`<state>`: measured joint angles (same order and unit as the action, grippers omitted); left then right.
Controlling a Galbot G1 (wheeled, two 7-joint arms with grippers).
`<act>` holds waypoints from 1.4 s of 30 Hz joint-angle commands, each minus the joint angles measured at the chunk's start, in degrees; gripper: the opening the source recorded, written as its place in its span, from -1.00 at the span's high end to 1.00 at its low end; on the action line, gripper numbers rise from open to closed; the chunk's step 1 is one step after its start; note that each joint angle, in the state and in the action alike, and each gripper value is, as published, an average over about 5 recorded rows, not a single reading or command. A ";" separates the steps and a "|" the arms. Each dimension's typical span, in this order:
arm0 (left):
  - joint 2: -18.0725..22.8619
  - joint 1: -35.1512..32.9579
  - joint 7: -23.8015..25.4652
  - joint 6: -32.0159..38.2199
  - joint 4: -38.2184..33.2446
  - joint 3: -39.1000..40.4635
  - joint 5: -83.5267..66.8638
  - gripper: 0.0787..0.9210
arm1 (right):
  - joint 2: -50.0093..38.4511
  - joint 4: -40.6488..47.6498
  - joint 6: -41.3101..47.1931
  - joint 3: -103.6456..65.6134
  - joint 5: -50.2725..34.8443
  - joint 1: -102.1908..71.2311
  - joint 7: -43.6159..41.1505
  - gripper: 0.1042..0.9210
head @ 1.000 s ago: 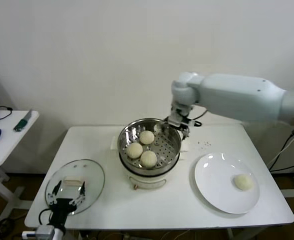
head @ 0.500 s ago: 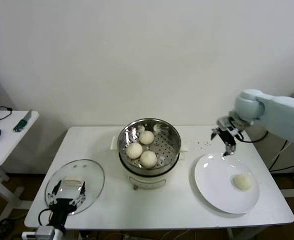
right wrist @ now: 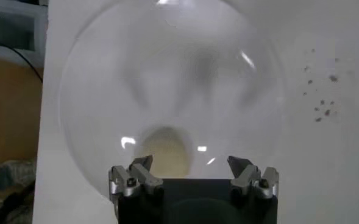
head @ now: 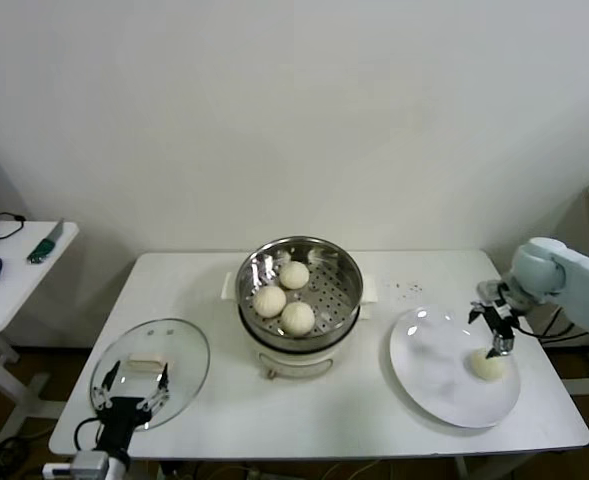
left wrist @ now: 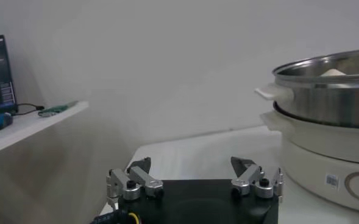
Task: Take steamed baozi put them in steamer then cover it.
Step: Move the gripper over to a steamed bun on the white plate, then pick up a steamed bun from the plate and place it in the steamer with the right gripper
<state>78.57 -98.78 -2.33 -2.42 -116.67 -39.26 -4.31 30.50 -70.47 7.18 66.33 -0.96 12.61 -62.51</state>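
Note:
Three steamed baozi [head: 282, 295] lie in the steel steamer [head: 346, 267] at the table's middle. A fourth baozi [head: 489, 366] sits on the white plate [head: 429, 360] at the right. My right gripper [head: 496, 333] hangs open just above that baozi, nothing between its fingers; in the right wrist view the baozi [right wrist: 164, 150] lies just ahead of the gripper [right wrist: 191, 164]. The glass cover [head: 179, 352] rests on the table at the front left. My left gripper [head: 134, 385] hovers open over it, parked. The left wrist view shows the steamer [left wrist: 325, 91] on its white base.
A small side table [head: 14, 270] with tools stands at the far left. Dark crumbs [head: 406, 289] dot the table behind the plate. Bare tabletop lies between steamer and plate and along the front edge.
My right arm has swung from the steamer's back rim rightward and down to the plate, ending above the last baozi. The left arm has not moved.

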 commanded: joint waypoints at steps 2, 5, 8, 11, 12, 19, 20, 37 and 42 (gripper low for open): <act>0.20 0.06 -0.03 -0.35 -0.11 0.07 0.25 -0.77 | -1.18 4.54 -0.37 -9.50 4.47 -12.34 -0.19 -0.76; 0.25 0.16 -0.04 -0.64 -0.34 0.17 0.27 -0.77 | -0.51 5.10 -0.36 -9.62 4.41 -12.31 -0.26 -0.76; 0.26 0.27 -0.05 -0.74 -0.37 0.21 0.32 -0.77 | 0.18 5.74 -0.37 -9.63 4.47 -12.29 -0.29 -0.76; 0.29 0.19 -0.06 -0.72 -0.26 0.16 0.34 -0.77 | 0.71 6.32 -0.40 -9.65 4.61 -12.41 -0.32 -0.76; 0.29 0.12 -0.06 -0.70 -0.20 0.14 0.33 -0.77 | 0.87 6.44 -0.41 -9.66 4.60 -12.46 -0.33 -0.76; 0.28 -0.04 -0.07 -0.61 -0.02 0.09 0.39 -0.77 | 2.22 7.40 -0.58 -10.02 4.23 -12.55 -0.24 -0.76; 0.29 -0.04 -0.07 -0.60 -0.03 0.10 0.41 -0.77 | 2.42 7.60 -0.64 -10.08 4.18 -12.51 -0.23 -0.74; 0.58 -0.19 -0.04 -0.56 -0.36 0.43 0.48 -0.77 | 2.12 6.27 1.57 -1.97 -6.29 -0.97 -0.86 -0.45; 0.66 -0.26 0.17 -0.72 -0.86 1.02 0.57 -0.77 | 5.96 6.61 4.10 12.17 -17.20 16.61 -1.46 -0.45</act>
<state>79.20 -99.00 -2.26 -3.05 -117.34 -38.56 -3.81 33.13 -63.85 8.50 62.23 -4.04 8.43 -63.56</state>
